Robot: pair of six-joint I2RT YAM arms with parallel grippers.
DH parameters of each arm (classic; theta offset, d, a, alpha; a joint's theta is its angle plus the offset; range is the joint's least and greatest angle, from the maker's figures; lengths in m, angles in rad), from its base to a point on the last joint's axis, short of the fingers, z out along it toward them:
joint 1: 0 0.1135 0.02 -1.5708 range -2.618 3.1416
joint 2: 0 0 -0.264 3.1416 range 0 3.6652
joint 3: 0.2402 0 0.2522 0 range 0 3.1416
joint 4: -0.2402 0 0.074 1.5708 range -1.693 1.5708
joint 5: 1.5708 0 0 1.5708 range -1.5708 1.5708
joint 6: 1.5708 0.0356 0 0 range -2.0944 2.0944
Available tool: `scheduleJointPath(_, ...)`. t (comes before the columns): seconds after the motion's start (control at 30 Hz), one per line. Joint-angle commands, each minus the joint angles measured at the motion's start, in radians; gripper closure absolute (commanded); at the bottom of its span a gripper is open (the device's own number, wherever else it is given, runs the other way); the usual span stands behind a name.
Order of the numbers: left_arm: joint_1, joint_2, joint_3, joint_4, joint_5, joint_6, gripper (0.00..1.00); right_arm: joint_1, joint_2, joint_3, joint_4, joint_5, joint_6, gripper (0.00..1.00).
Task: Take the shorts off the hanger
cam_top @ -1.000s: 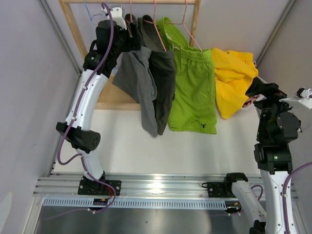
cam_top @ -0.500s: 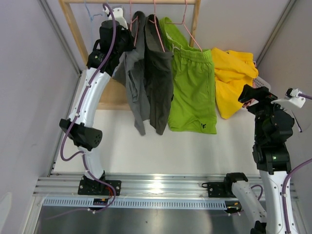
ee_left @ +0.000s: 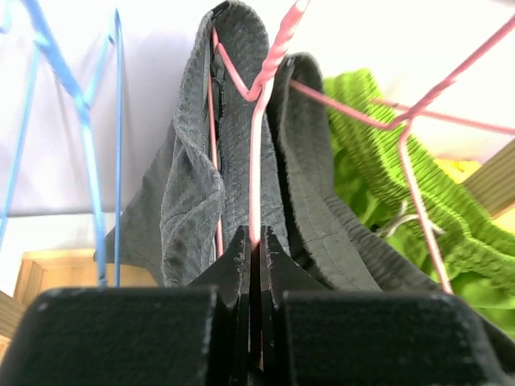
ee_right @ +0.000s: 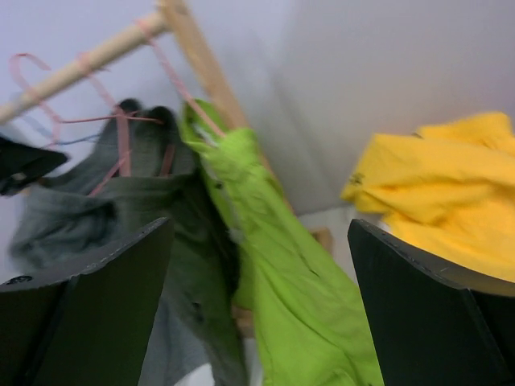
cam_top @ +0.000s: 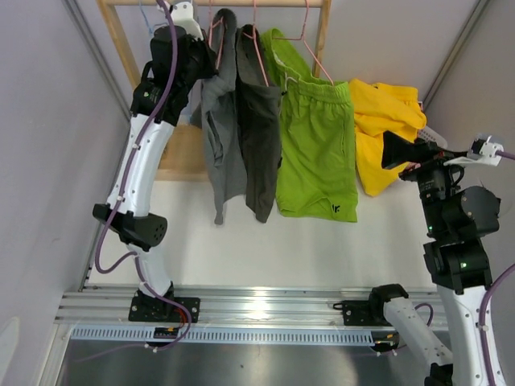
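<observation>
**Under the wooden rail [cam_top: 129, 2]: left gripper [ee_left: 257, 249] clamped on hanger wire, right gripper [ee_right: 259, 229] wide open**

Just below the rail, toward its left end, the left gripper was closed tight on the wire of a pink hanger [ee_left: 256, 161]. The wrist view showed that wire running down between the two fingertips with no gap left. Couldn't tell whether the pads also pinched fabric.

The dark grey shorts [cam_top: 241, 121] were draped over that same hanger. The waistband was folded across the wire on both sides and the legs hung straight down from the rail.

A bare blue hanger [ee_left: 88, 161] hung on the rail further toward its left end, just beside the grey pair.

Toward the rail's right end, the lime green shorts [cam_top: 318, 145] hung from a third pink hanger [ee_left: 398, 125], just beside the grey pair. A small dark logo [cam_top: 336, 209] sat at the hem farthest from the rail.

Past the rail's right end and off it, the yellow shorts [cam_top: 382, 121] lay in a crumpled heap.

The right gripper sat beyond that heap as seen from the rail, near its lower right edge. Its jaws were spread wide and held nothing, and the fingers pointed back toward the rail. Contact with the yellow fabric: couldn't tell.

The white table [cam_top: 241, 241] lay below the rail, under the hanging legs.
</observation>
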Motion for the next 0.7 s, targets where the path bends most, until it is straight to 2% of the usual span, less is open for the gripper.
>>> scheduleJointPath(0.0, -0.008, -0.134, 0.082, 0.111, 0.014, 0.018, 1.0, 0.086, 0.084, 0.103, 0.114, -0.183, -0.061, 0.02)
scheduleJointPath(0.07, -0.008, -0.146, 0.083, 0.11, 0.012, 0.014, 1.0, 0.169, 0.197, 0.214, 0.082, -0.166, -0.133, 0.01)
scheduleJointPath(0.13, -0.008, -0.163, 0.084, 0.105, 0.014, 0.004, 1.0, 0.387, 0.292, 0.361, 0.0, -0.09, -0.205, 0.01)
scheduleJointPath(0.17, -0.008, -0.168, 0.083, 0.102, 0.018, -0.006, 1.0, 0.492, 0.391, 0.408, -0.02, 0.097, -0.302, 0.01)
scheduleJointPath(0.2, -0.008, -0.178, 0.079, 0.099, 0.021, -0.009, 1.0, 0.726, 0.442, 0.449, -0.031, 0.201, -0.358, 0.01)
scheduleJointPath(0.27, -0.008, -0.191, 0.069, 0.088, 0.024, -0.022, 1.0, 0.911, 0.589, 0.536, -0.008, 0.435, -0.475, 0.01)
scheduleJointPath(0.3, -0.008, -0.207, 0.055, 0.087, 0.026, -0.023, 1.0, 0.991, 0.631, 0.563, 0.001, 0.453, -0.466, 0.01)
scheduleJointPath(0.43, -0.008, -0.251, 0.001, 0.082, 0.029, -0.04, 1.0, 1.073, 0.798, 0.652, 0.07, 0.455, -0.397, 0.01)
scheduleJointPath(0.67, -0.008, -0.306, -0.036, 0.061, 0.032, -0.048, 1.0, 1.155, 1.076, 0.871, 0.093, 0.515, -0.397, 0.01)
